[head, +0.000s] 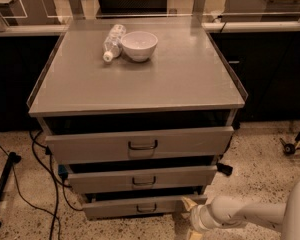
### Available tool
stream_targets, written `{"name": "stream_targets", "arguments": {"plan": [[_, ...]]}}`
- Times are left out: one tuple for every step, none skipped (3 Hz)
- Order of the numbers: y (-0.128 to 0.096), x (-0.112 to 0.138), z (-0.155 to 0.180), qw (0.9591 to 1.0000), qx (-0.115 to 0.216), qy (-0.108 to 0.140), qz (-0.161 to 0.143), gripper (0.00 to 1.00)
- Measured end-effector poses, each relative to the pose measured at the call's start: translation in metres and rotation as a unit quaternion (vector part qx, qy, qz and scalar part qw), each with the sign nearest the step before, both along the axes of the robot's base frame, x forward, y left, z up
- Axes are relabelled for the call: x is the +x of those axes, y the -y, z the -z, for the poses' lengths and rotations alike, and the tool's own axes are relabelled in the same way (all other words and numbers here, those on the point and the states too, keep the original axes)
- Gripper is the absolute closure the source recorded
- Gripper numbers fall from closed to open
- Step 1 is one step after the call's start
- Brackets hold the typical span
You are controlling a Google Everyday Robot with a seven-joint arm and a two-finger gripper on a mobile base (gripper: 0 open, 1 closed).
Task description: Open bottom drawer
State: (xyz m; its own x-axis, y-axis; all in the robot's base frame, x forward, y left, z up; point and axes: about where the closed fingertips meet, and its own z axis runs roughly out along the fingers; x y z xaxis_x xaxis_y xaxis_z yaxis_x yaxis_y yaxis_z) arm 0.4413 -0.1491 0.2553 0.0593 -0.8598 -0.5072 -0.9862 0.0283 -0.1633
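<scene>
The bottom drawer is the lowest grey front of the metal cabinet, with a small dark wire handle at its centre. It stands out a little, with a dark gap above it. My gripper is low at the drawer's right end, close to its right corner, at the end of the pale arm that comes in from the lower right. Its two yellowish fingertips stand apart, one above the other, and hold nothing. The gripper is well to the right of the handle.
The middle drawer and the top drawer sit above, each slightly out. A white bowl and a lying plastic bottle rest on the cabinet top. Black cables and a stand leg lie at left, and a castor at right.
</scene>
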Motion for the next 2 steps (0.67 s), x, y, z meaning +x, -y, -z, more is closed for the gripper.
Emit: {"name": "stream_targets", "arguments": {"plan": [[0.005, 0.015, 0.012, 0.9998, -0.006, 0.017, 0.006, 0.0], [0.009, 0.026, 0.019, 0.9996, -0.004, 0.023, 0.014, 0.0]]}}
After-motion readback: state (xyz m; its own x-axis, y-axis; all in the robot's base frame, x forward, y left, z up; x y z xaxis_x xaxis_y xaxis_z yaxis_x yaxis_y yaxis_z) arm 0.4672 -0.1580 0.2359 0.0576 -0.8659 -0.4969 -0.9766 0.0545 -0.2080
